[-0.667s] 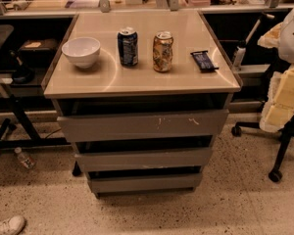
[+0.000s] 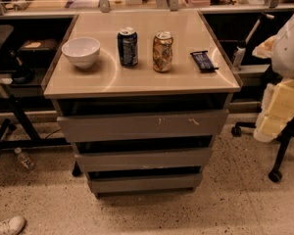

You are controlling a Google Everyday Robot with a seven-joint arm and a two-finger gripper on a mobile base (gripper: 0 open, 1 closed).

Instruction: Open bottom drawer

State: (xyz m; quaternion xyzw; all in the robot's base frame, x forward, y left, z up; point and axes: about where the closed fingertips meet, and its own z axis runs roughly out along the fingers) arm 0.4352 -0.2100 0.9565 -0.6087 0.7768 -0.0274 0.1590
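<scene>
Camera view: gripper in frame at the right edge. State of the jaws cannot be told, and nothing shows them holding anything. A bulky white and yellowish shape (image 2: 284, 82) sits off the counter's right edge; it is the gripper.

Bottom drawer (image 2: 144, 182): lowest of three grey fronts under the front edge of the counter (image 2: 186, 80), just above the floor. It is stepped back behind the middle front (image 2: 143, 159), which is itself stepped back behind the scratched top front (image 2: 142, 125). A dark slot runs along its upper lip. No handle visible. It looks shut or nearly so.

Key relation: the panel's long axis runs left to right, parallel to the counter's front edge. The pull must therefore go square to that edge, out toward the camera side. Judgement: the jaws must come in low, well below the counter, and hook the upper lip through the slot near mid-span so the drawer does not rack.

On the counter, not involved: bowl (image 2: 81, 51) toward the left edge, two cans (image 2: 128, 46) (image 2: 162, 51) mid-counter, dark wrapper (image 2: 204, 61) toward the right edge.
</scene>
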